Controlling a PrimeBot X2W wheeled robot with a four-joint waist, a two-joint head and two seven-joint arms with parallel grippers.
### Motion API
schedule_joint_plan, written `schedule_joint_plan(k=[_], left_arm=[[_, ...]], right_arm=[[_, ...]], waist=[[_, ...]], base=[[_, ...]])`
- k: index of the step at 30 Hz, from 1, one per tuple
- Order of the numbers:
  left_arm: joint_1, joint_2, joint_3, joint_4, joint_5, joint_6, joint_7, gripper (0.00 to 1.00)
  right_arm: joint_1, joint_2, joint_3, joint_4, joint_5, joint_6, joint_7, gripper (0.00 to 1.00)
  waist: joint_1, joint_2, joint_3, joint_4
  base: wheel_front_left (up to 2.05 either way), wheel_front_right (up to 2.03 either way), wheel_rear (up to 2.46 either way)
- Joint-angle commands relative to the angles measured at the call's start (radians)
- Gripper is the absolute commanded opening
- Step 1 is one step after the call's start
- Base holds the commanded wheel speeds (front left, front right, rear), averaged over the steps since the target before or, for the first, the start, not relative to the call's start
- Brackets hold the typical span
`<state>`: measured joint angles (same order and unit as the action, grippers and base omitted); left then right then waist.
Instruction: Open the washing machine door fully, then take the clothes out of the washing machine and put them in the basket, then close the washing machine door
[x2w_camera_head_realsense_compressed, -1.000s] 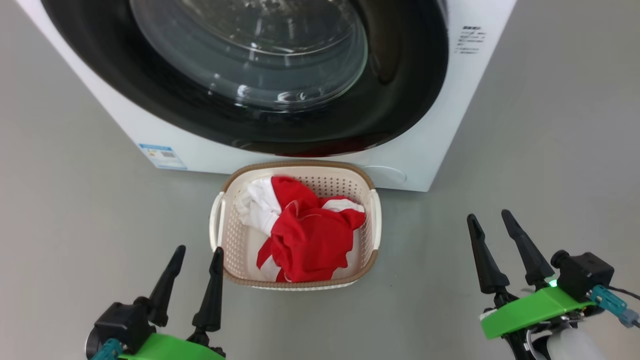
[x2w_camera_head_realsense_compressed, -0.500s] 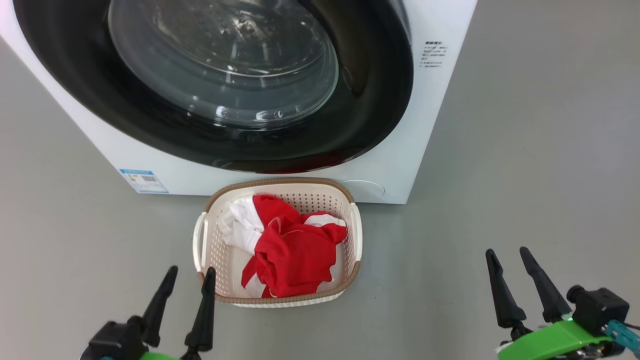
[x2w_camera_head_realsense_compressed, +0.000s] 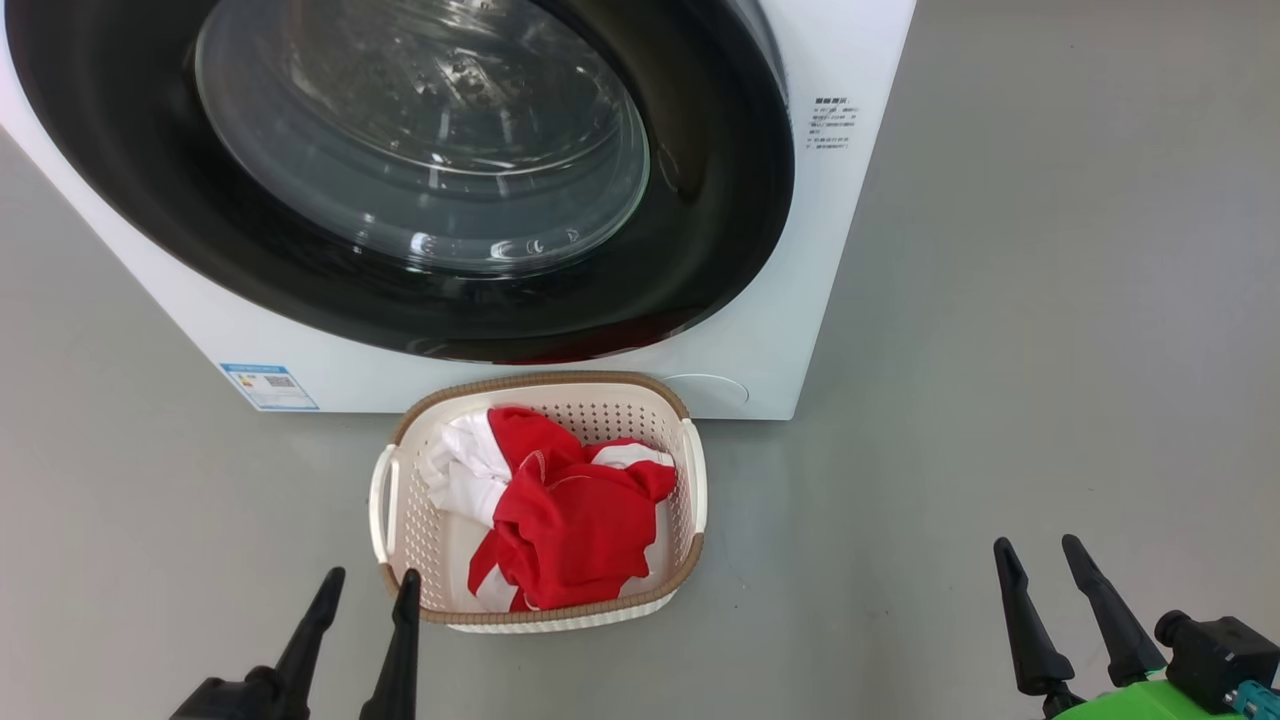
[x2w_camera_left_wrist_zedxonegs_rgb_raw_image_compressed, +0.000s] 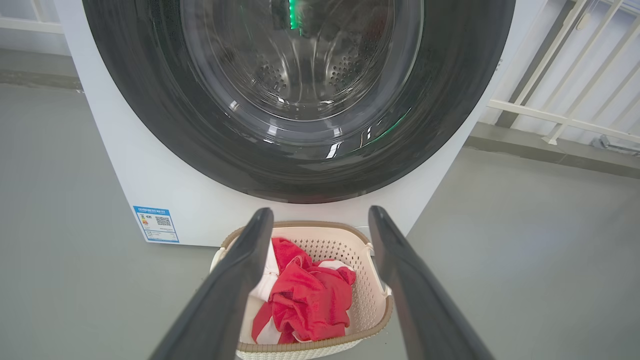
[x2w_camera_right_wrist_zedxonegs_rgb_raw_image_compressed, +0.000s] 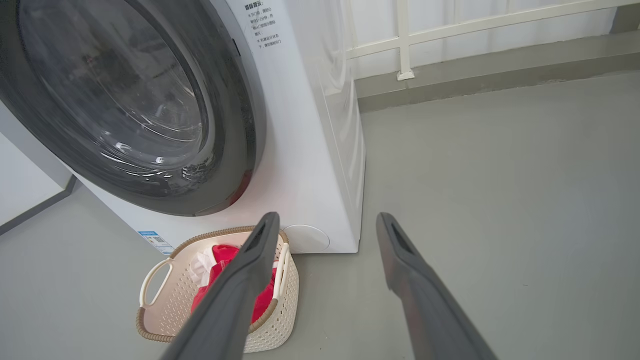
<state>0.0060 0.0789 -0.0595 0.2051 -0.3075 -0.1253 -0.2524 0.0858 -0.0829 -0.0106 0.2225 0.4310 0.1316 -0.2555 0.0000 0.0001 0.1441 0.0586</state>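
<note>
Looking it over: left end effector (x2w_camera_head_realsense_compressed: 371, 577) was spread apart and empty, just beside the near-left corner of the basket (x2w_camera_head_realsense_compressed: 545, 380). The clothes (x2w_camera_head_realsense_compressed: 560, 530) sat bunched inside it, right in front of the washing machine (x2w_camera_head_realsense_compressed: 350, 380). The washing machine door (x2w_camera_head_realsense_compressed: 700, 250) looked shut. Right end effector (x2w_camera_head_realsense_compressed: 1035, 545) was spread too, empty, well apart over the floor. My worry: a left-arm swing could clip that rim, and the door maybe wasn't latched.
</note>
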Motion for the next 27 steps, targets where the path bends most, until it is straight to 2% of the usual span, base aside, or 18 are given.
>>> schedule_joint_plan(k=[1, 21, 22, 27], left_arm=[[0.002, 0.010, 0.040, -0.027, 0.009, -0.005, -0.009, 1.00], [0.010, 0.001, 0.044, -0.029, -0.012, -0.005, -0.009, 1.00], [0.016, -0.005, 0.009, -0.002, -0.010, 0.001, 0.000, 0.00], [0.017, -0.019, -0.005, 0.056, -0.012, 0.002, 0.007, 0.00]], right_arm=[[0.001, -0.014, 0.018, -0.027, 0.000, -0.001, -0.006, 1.00], [0.010, -0.013, 0.018, -0.031, -0.002, -0.001, -0.006, 1.00], [0.013, 0.001, -0.005, -0.001, 0.000, 0.000, 0.000, 0.00], [0.013, 0.023, -0.004, 0.058, 0.002, 0.000, 0.001, 0.00]], waist=[[0.0000, -0.0001, -0.001, -0.001], [0.0000, -0.0001, -0.009, 0.004], [0.0000, -0.0001, -0.009, 0.004], [0.0000, -0.0001, -0.009, 0.004]], base=[[0.00, 0.00, 0.00], [0.00, 0.00, 0.00], [0.00, 0.00, 0.00], [0.00, 0.00, 0.00]])
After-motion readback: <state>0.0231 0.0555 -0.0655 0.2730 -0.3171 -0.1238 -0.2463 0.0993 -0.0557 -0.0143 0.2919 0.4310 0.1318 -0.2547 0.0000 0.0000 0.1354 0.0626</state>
